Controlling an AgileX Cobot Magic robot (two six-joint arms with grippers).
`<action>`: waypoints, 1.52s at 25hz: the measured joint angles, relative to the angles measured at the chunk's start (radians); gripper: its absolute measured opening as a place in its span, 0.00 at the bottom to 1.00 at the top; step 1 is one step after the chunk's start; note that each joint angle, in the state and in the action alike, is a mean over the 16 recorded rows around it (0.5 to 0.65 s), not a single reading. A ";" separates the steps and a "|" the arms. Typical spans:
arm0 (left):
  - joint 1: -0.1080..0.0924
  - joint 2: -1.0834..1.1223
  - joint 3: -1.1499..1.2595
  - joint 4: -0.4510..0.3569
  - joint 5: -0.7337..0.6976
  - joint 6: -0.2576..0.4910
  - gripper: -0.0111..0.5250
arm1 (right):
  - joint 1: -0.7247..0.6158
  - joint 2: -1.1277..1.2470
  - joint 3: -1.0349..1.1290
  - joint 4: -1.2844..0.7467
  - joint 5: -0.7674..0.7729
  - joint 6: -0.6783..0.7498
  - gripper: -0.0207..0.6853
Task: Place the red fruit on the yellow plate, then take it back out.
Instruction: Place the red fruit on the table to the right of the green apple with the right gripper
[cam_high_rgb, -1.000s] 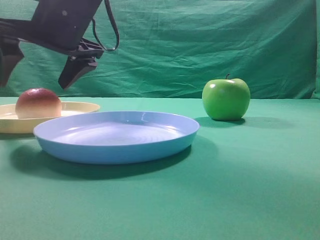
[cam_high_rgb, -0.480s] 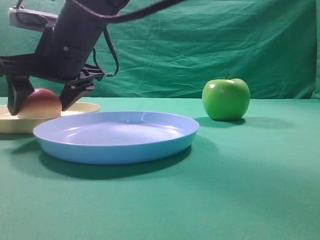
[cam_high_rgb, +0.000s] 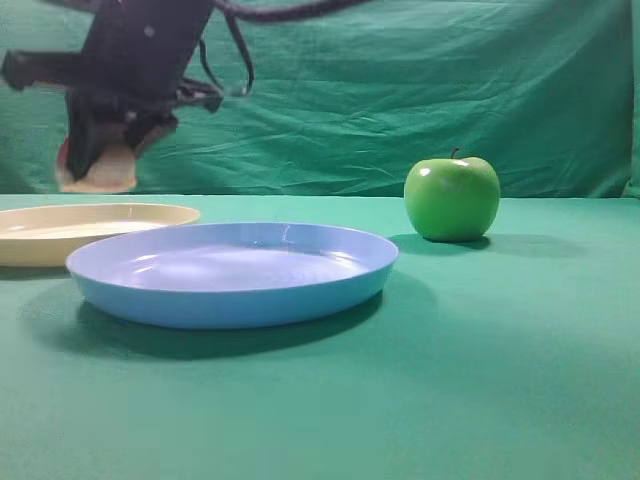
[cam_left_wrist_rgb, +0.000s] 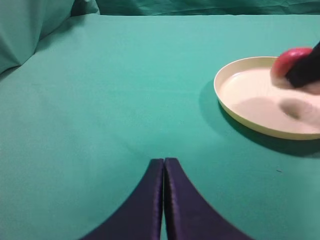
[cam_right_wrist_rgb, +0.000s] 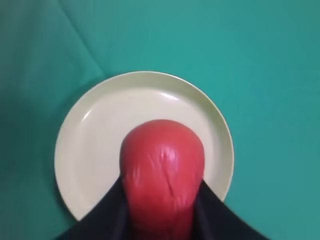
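The right gripper (cam_high_rgb: 100, 160) has its jaws clamped around the red fruit (cam_right_wrist_rgb: 162, 175) and holds it in the air above the yellow plate (cam_high_rgb: 60, 228), which has nothing in it. The blue plate (cam_high_rgb: 235, 275) in front of it holds nothing either. A green apple (cam_high_rgb: 452, 198) sits apart on the cloth. The left gripper (cam_left_wrist_rgb: 164, 200) rests with its jaws pressed together, holding nothing.
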 joint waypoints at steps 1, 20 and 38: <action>0.000 0.000 0.000 0.000 0.000 0.000 0.02 | -0.008 -0.025 0.004 -0.006 0.024 0.010 0.31; 0.000 0.000 0.000 0.000 0.000 0.000 0.02 | -0.252 -0.509 0.688 0.036 -0.048 0.094 0.30; 0.000 0.000 0.000 0.000 0.000 0.000 0.02 | -0.481 -0.776 1.470 0.063 -0.514 0.102 0.30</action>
